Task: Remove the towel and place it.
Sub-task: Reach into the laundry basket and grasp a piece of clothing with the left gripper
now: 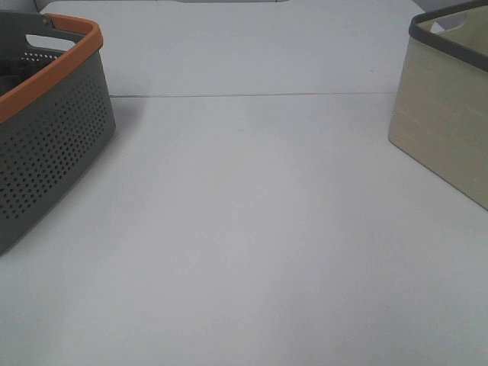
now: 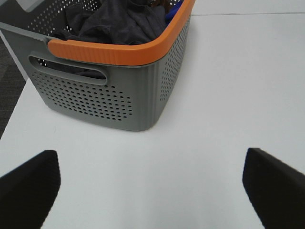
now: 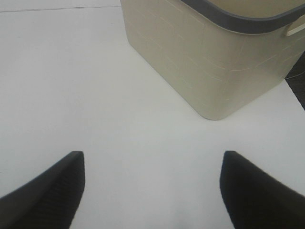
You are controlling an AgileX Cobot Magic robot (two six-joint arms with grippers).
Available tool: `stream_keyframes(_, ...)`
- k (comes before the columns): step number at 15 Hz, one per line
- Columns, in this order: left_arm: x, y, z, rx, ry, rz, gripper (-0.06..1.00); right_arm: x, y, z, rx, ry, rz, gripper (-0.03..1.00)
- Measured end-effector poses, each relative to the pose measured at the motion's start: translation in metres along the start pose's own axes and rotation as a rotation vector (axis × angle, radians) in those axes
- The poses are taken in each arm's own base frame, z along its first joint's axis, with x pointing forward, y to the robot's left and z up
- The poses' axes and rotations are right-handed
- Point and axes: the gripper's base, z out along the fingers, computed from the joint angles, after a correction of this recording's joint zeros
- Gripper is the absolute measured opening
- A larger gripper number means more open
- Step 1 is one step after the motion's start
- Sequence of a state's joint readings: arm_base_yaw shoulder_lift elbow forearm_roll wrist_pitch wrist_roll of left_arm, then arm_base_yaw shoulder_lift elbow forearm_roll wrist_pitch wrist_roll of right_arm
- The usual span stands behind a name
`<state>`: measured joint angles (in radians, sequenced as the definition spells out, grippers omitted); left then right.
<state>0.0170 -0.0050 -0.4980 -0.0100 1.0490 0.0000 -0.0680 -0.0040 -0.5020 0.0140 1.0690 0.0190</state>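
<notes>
The dark navy-charcoal towel (image 2: 116,21) lies crumpled inside the grey perforated basket with an orange rim (image 2: 119,52), beside something blue (image 2: 174,12). That basket stands at the left of the exterior view (image 1: 53,145); the towel barely shows there. My left gripper (image 2: 152,191) is open and empty over the white table, short of the basket. My right gripper (image 3: 152,191) is open and empty over the table, short of the beige basket with a dark grey rim (image 3: 209,62). Neither arm shows in the exterior view.
The beige basket stands at the right of the exterior view (image 1: 450,122). The white table (image 1: 252,229) spreads between the two baskets, with a seam line across the back. The table's edge and dark floor (image 2: 9,71) lie beside the grey basket.
</notes>
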Motion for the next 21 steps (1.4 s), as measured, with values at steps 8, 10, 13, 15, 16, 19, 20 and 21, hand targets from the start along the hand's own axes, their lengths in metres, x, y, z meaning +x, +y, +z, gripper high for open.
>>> stream_keyframes(8, 0.000, 0.000, 0.000, 0.000, 0.000, 0.000, 0.98, 0.000, 0.000, 0.000, 0.000, 0.000, 0.000, 0.70)
stream_keyframes(10, -0.001, 0.000, -0.001, 0.000, 0.001, 0.000, 0.98, 0.000, 0.000, 0.000, 0.000, 0.000, 0.000, 0.70)
stream_keyframes(13, -0.040, 0.000, -0.009, 0.002, 0.118, 0.029, 0.98, 0.000, 0.000, 0.000, 0.000, 0.000, 0.000, 0.70)
stream_keyframes(15, -0.076, 0.000, -0.006, 0.010, 0.211, 0.095, 0.98, 0.000, 0.000, 0.000, 0.000, 0.000, 0.000, 0.70)
stream_keyframes(16, -0.087, -0.001, -0.003, 0.014, 0.222, 0.124, 0.98, 0.000, 0.000, 0.000, 0.000, 0.000, 0.000, 0.70)
stream_keyframes(19, -0.148, -0.001, 0.021, 0.054, 0.272, 0.390, 0.98, 0.000, 0.000, 0.000, 0.000, 0.000, 0.000, 0.70)
stream_keyframes(20, -0.164, -0.001, 0.032, 0.072, 0.286, 0.493, 0.98, 0.000, 0.000, 0.000, 0.000, 0.000, 0.000, 0.70)
stream_keyframes(21, -0.179, 0.000, 0.043, 0.085, 0.295, 0.570, 0.98, 0.000, 0.000, 0.000, 0.000, 0.000, 0.000, 0.70)
